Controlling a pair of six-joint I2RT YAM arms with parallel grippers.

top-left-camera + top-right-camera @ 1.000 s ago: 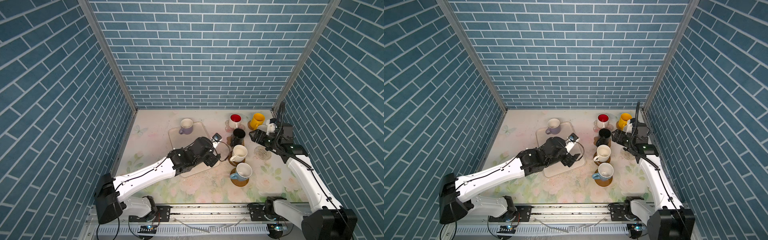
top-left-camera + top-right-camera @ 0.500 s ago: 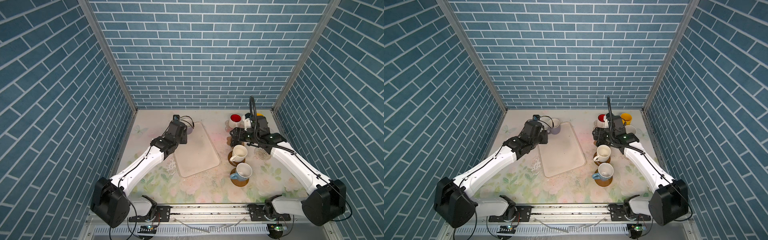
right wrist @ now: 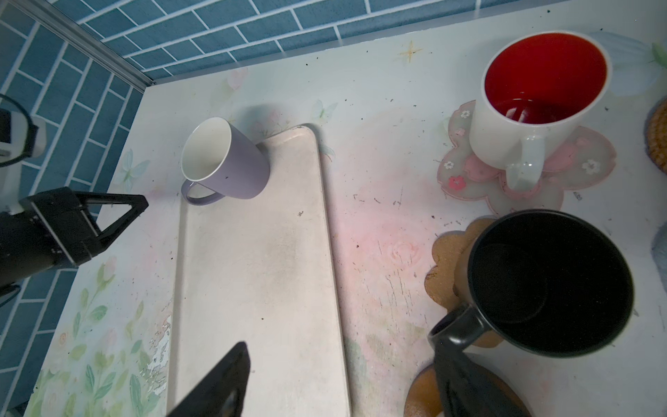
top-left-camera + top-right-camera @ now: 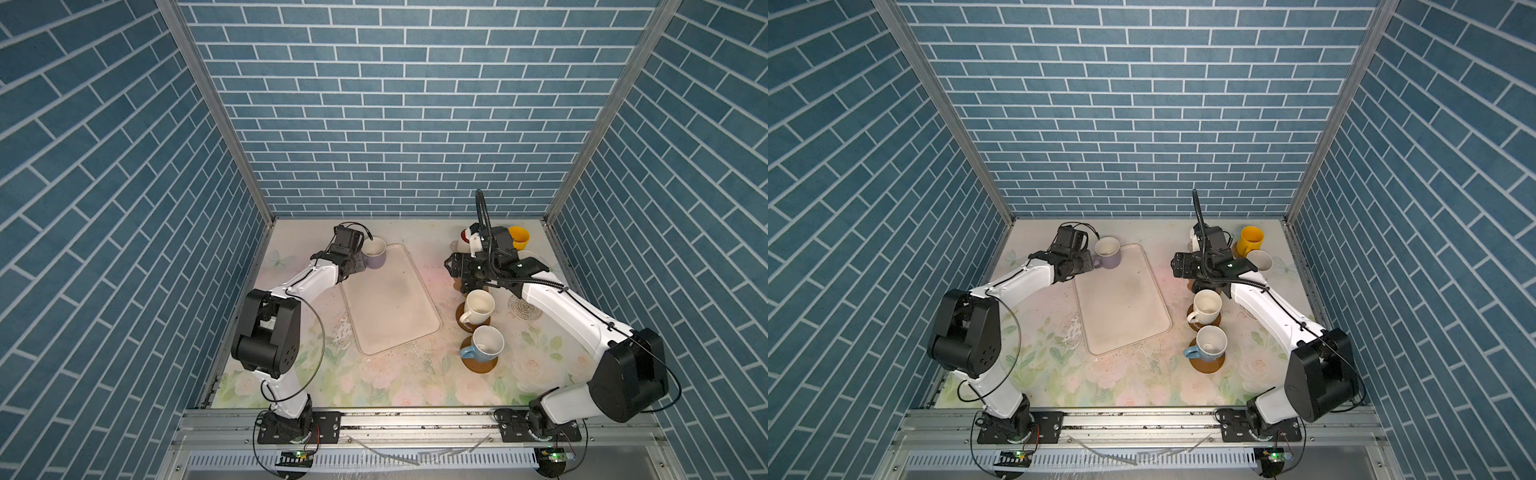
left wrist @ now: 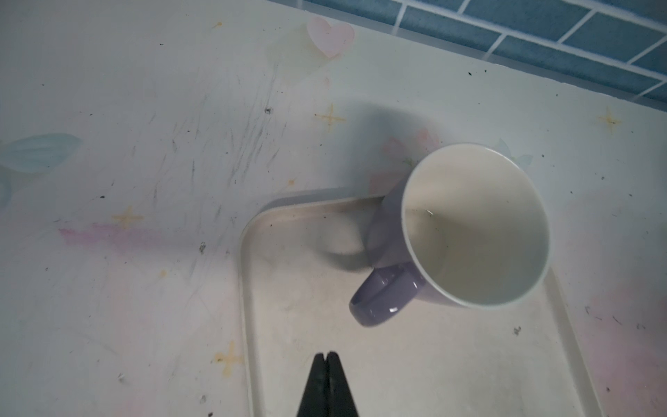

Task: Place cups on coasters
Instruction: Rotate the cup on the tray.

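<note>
Plainly, the lavender mug (image 4: 376,255) was the one cup clearly off a coaster. It stood upright at the far end of the tray (image 4: 390,303), its mouth facing up and its handle over the tray floor. Your left gripper (image 5: 326,359) stood just short of that handle, jaws pressed together on nothing. Your right gripper (image 4: 454,267) hung spread wide and empty above the black mug (image 3: 548,281).

To my eye the step was picking up the lavender mug, and a closed claw could only nudge it. You needed to part the jaws first, then take the handle or wall squarely. An upright mug on the tray would probably rock at a glancing touch. It wanted lifting clear of the tray's rim before any sideways travel. The bare spiral coaster (image 4: 525,309), toward the table's right edge and partly under your right arm, looked the likely target.

I counted seven cups: lavender, black, the yellow mug (image 4: 1250,241), the red-lined mug (image 3: 541,94), the cream mug (image 4: 478,307), a second cream mug (image 4: 1260,262) and the light blue mug (image 4: 484,347). Six coasters were sure: spiral, pink flower coaster (image 3: 584,162), paw-print coaster (image 3: 447,260), rattan coaster (image 3: 658,140) and two brown discs (image 4: 482,365). A bluish sliver (image 3: 660,249) might have been a seventh. There was one tray.
</note>
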